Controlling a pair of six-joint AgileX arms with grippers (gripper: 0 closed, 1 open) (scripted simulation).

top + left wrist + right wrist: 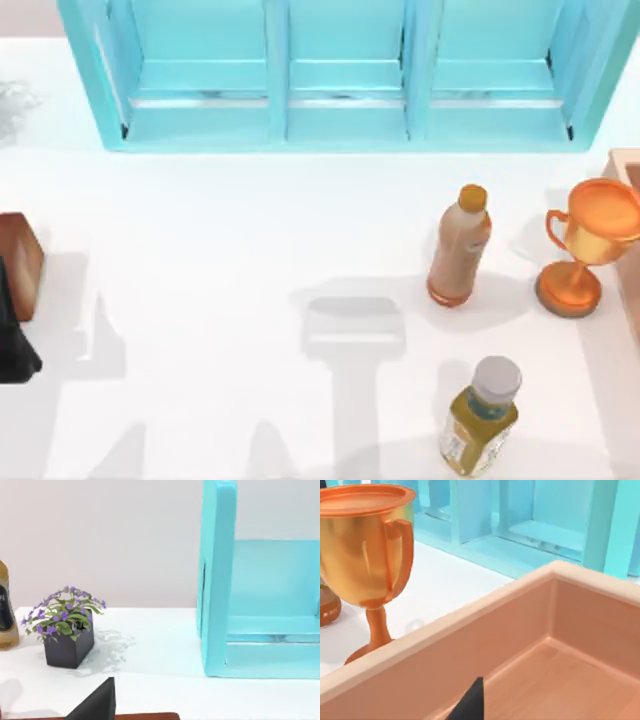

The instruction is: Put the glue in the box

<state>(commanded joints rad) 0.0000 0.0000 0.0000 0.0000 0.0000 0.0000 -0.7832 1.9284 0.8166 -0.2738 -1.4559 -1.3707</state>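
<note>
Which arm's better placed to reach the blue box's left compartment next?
Left, probably: left gripper sits by the brown block at the table's left, facing the box's left wall; the right gripper hangs over the peach box.

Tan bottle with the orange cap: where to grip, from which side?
Best guess: grip the tan bottle around its straight mid-body, below the narrowing shoulder. It stands upright; come from the top view's left, since the trophy stands close on its right.

The left gripper (15, 345) is matte black with a plain, angular, pointed fingertip (97, 702).
</note>
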